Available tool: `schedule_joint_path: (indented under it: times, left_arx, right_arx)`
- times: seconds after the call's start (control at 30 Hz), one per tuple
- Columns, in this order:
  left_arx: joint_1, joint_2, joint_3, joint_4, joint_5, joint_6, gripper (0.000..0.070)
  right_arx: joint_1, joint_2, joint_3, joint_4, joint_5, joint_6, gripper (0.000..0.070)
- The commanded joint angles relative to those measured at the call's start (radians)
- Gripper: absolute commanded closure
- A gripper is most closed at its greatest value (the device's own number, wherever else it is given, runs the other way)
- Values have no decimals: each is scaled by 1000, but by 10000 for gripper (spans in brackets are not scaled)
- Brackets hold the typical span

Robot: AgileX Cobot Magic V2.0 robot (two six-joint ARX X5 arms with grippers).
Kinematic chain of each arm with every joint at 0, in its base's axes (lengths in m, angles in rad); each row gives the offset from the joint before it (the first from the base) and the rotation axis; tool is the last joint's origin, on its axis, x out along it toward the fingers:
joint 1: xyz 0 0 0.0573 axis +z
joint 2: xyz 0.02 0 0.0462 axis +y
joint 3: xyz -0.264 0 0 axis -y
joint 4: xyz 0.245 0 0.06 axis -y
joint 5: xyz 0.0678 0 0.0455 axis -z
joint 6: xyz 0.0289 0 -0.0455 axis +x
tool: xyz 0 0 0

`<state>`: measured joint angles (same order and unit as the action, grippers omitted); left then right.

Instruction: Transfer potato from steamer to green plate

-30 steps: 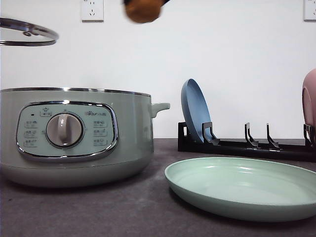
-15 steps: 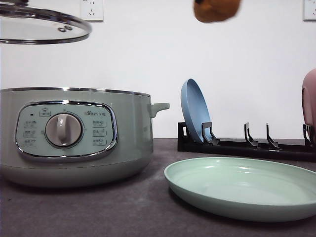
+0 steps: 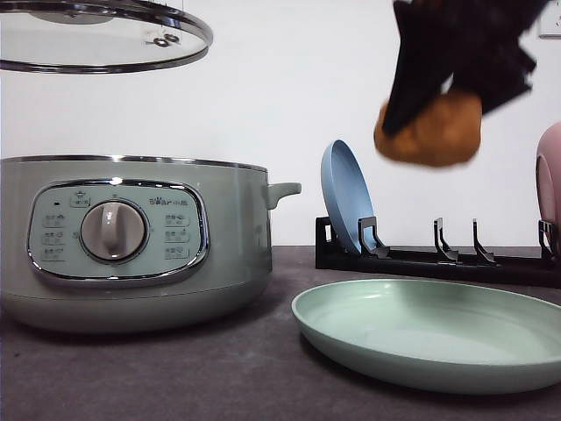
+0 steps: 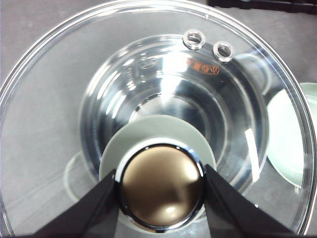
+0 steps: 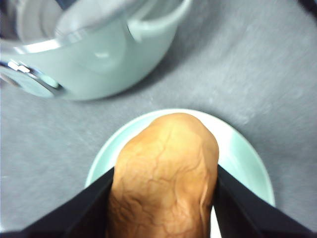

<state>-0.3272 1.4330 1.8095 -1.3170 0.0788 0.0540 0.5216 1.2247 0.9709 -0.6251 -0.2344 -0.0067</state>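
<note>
The orange-brown potato (image 3: 431, 132) hangs in the air above the green plate (image 3: 429, 338), with my right gripper (image 3: 443, 110) shut on it. From the right wrist, the potato (image 5: 164, 173) sits between the black fingers (image 5: 86, 210) over the plate (image 5: 242, 153). The sage-green steamer (image 3: 131, 241) stands open at the left on the table. My left gripper (image 4: 161, 186) is shut on the knob (image 4: 162, 186) of the glass lid (image 3: 101, 35), held high above the steamer.
A black dish rack (image 3: 438, 259) behind the plate holds a blue plate (image 3: 346, 197) and a pink plate (image 3: 550, 184) on edge. The dark grey table (image 3: 219, 377) lies bare in front of the steamer.
The potato has moved right and down, from the top of the view to above the green plate, with the right gripper now in sight. The lid has shifted right over the steamer.
</note>
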Motion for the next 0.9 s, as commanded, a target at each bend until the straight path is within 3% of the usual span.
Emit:
schedule_joint_path:
  times: [0.0, 0.23, 0.5, 0.63, 0.8, 0.87]
  left_arx:
    - [-10, -10, 31, 31, 5, 2, 700]
    - [-22, -10, 31, 31, 5, 1, 700]
    - [-29, -10, 31, 31, 5, 1, 700]
    - [-32, -10, 31, 31, 5, 1, 700]
    - [-33, -10, 31, 30, 5, 2, 700]
    - [-33, -10, 31, 31, 5, 2, 700]
  right_arx:
    - [4, 10, -43, 61, -2, 44, 537]
    - [4, 45, -197, 238, -1, 102, 536]
    - [4, 156, -234, 321, 6, 126, 531]
    - [4, 216, -234, 339, 7, 128, 432]
    - [4, 239, -234, 341, 8, 128, 405]
    - [4, 238, -234, 341, 7, 129, 354]
